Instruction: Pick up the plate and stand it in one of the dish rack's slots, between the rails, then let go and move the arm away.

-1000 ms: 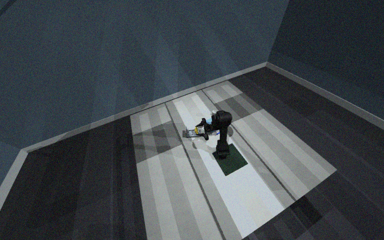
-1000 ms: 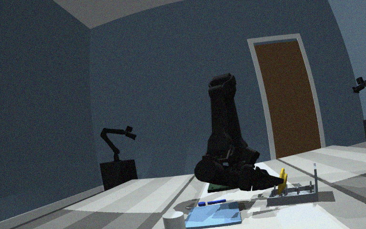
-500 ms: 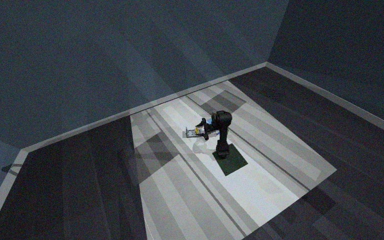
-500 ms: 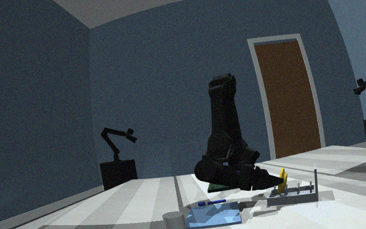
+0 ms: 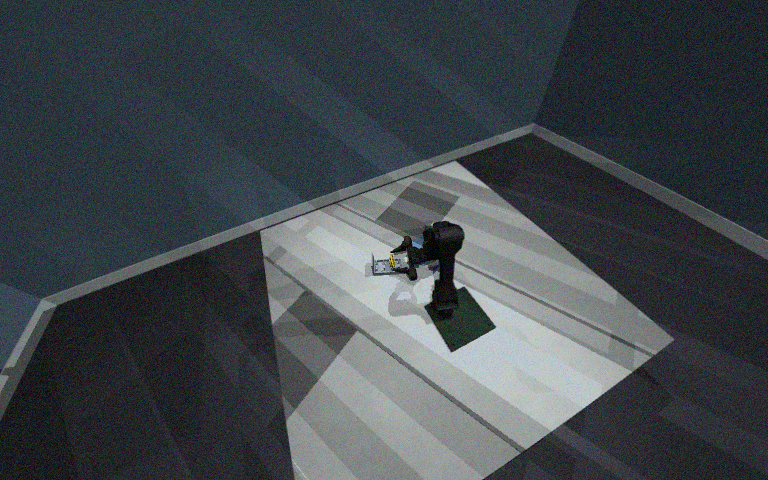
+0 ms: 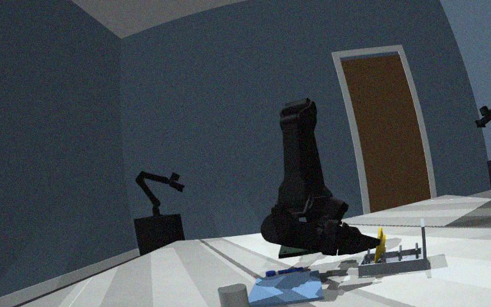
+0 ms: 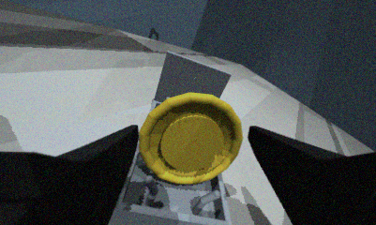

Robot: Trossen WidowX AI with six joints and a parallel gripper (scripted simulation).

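The yellow round plate (image 5: 392, 261) (image 6: 380, 245) (image 7: 191, 142) stands nearly upright, leaning slightly, its lower edge down among the pegs near the arm-side end of the rack. The grey dish rack (image 5: 383, 273) (image 6: 394, 267) (image 7: 190, 77) has low walls, short pegs and a tall panel at its far end. My gripper (image 5: 396, 260) (image 6: 380, 242) (image 7: 194, 131) is open, one finger on each side of the plate. In the wrist view a narrow gap shows at the right finger; the left finger is very close to the rim. The plate hides which exact slot holds its lower edge.
A light blue board (image 6: 286, 287), dark blue pieces (image 6: 289, 270) and a grey cylinder (image 6: 233, 295) lie or stand on the arm's side of the rack. The arm's base is on a dark green mat (image 5: 465, 330). The rack's tall panel (image 6: 423, 243) rises beyond the plate.
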